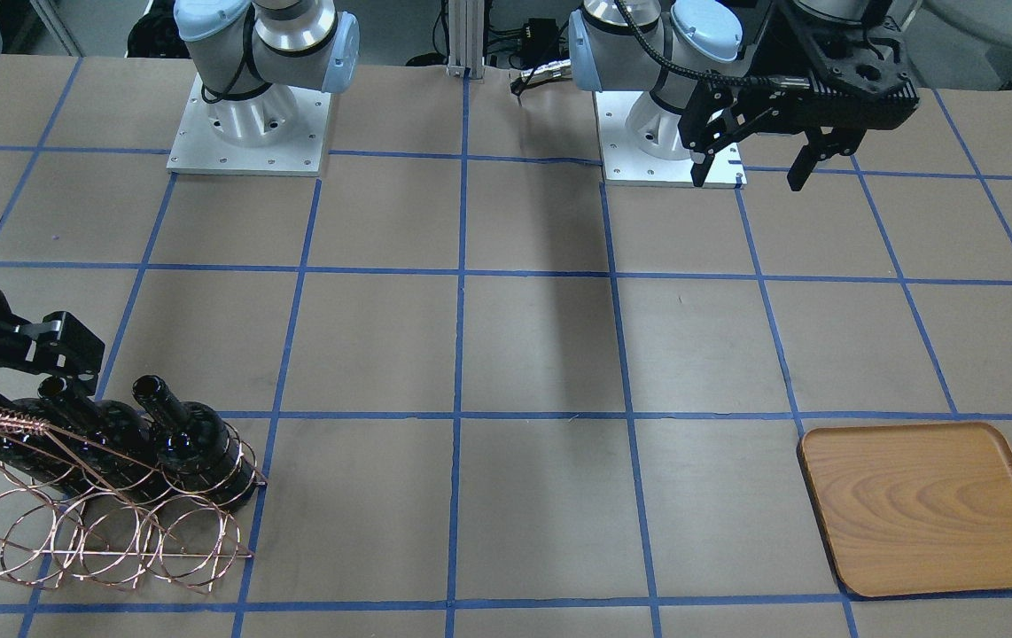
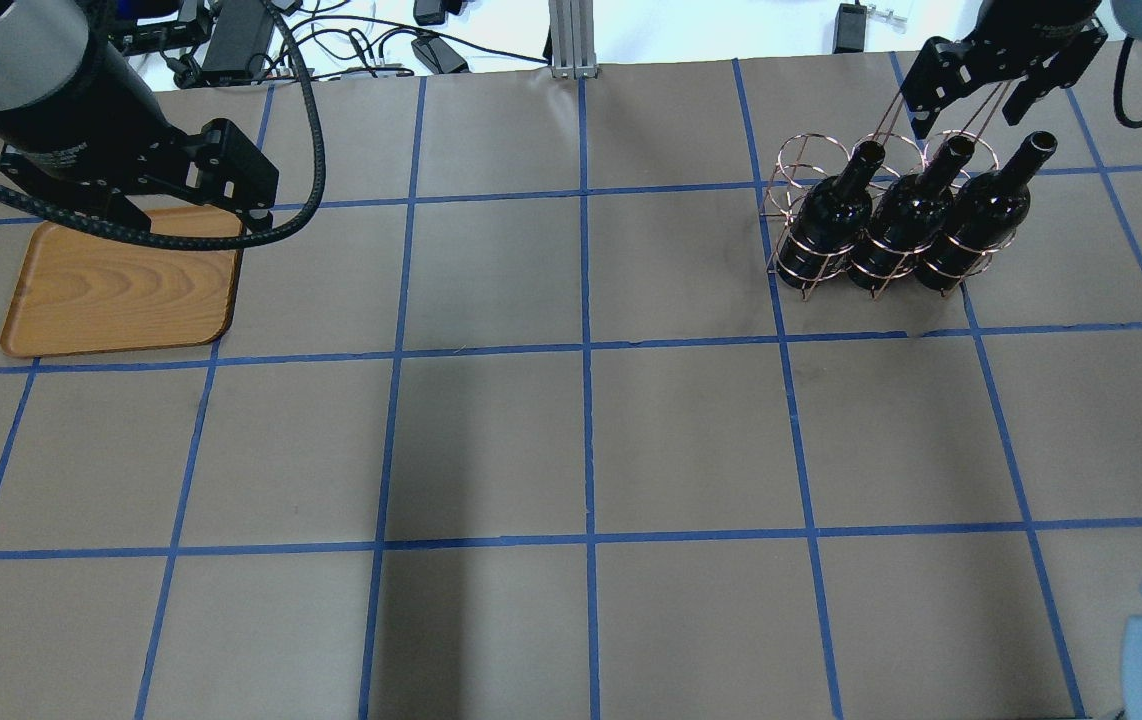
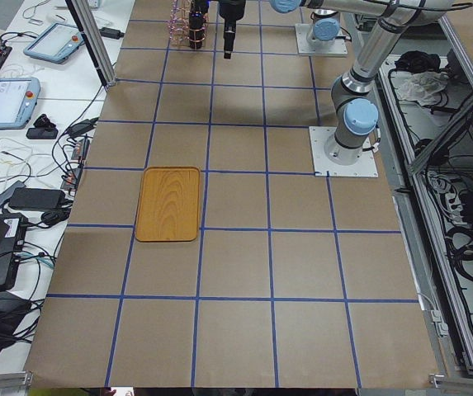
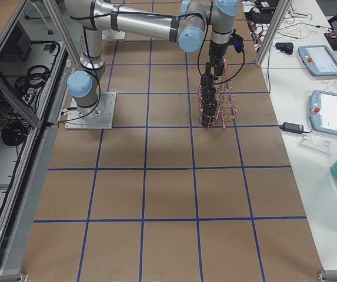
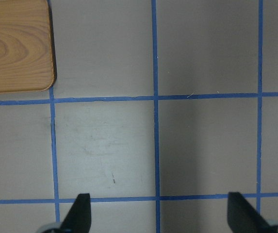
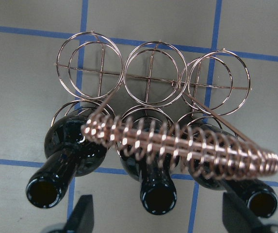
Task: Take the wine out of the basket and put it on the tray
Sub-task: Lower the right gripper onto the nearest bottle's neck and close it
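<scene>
Overhead exterior: right pincer (image 2: 971, 112) hangs just past the bottle mouths at the far side of the basket (image 2: 799, 268). All three bottles are seated in the loops, tilted. Target is the wine (image 2: 896, 212) in the middle slot, with neighbour bottles (image 2: 981, 208) tight on both sides. Tray (image 2: 121, 290) is bare, well apart at the table's (image 2: 581, 450) other end.

Exterior front-facing: left pincer (image 1: 752, 170) is spread, holds nothing, and is raised near its own base. Right pincer is mostly cut off at the frame edge, beside the necks.

Side views: too small to add anything.

Left wrist-mounted: fingertips wide apart, with only table and a tray corner below.

Right wrist-mounted: fingertips spread, pinching nothing. The wine's mouth sits between them, and the coiled handle (image 6: 177, 143) crosses over the bottle shoulders.

Step, as I judge it: pre-grasp reach, no bottle out yet. Next move: close on the middle neck and draw it out along its slant, clear of loops, handle and neighbours. Then a long carry to the tray, maybe with a hand-over.
</scene>
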Motion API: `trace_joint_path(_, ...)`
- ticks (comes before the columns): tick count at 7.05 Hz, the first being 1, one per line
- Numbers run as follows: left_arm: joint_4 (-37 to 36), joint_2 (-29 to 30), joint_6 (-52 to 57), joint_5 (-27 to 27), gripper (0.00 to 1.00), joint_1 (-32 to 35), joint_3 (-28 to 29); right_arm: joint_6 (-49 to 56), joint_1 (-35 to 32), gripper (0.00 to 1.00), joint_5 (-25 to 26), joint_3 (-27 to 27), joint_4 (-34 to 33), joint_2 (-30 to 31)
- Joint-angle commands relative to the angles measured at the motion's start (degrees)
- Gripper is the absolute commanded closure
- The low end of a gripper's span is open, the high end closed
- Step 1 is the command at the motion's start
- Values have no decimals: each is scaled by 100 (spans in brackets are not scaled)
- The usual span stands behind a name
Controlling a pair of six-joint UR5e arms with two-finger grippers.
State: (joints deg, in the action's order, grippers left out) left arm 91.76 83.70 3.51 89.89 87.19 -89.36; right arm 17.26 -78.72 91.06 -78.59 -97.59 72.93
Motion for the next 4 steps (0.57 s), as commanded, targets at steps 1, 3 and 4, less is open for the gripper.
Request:
trace_joint_path(1, 0, -3, 0, 11, 0, 0, -3, -3, 5, 22, -1, -60, 29, -146)
trace_joint_path(3, 0, -12, 0, 2, 0, 0, -12, -3, 5, 55, -27, -60, -6, -217)
trace_joint_path(4, 0, -12, 0, 2, 0, 0, -12, -3, 5, 71, -18, -60, 11, -226)
